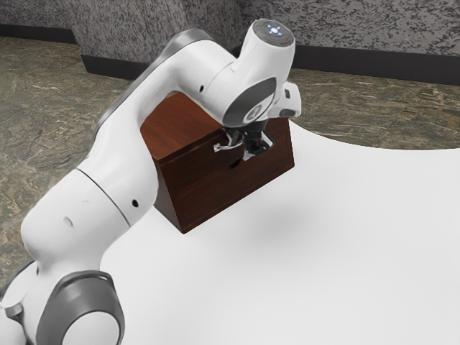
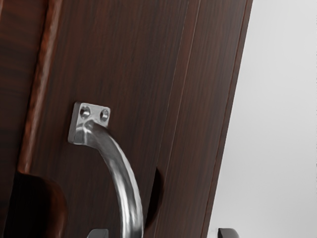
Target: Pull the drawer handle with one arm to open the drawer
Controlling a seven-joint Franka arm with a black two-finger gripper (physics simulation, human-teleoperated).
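A dark brown wooden drawer box stands on the white table. A curved metal handle juts from its front face. My black gripper hangs right in front of that face, at the handle. In the wrist view the handle arcs from its screwed mounting plate down between my two fingertips, closer to one of them. The fingers stand well apart, so the gripper is open around the handle. The drawer front looks flush with the box.
The box sits near the table's far left edge in the exterior view, with my arm arching over it. White tabletop spreads to the exterior view's right and front. A speckled floor and a dark wall lie beyond.
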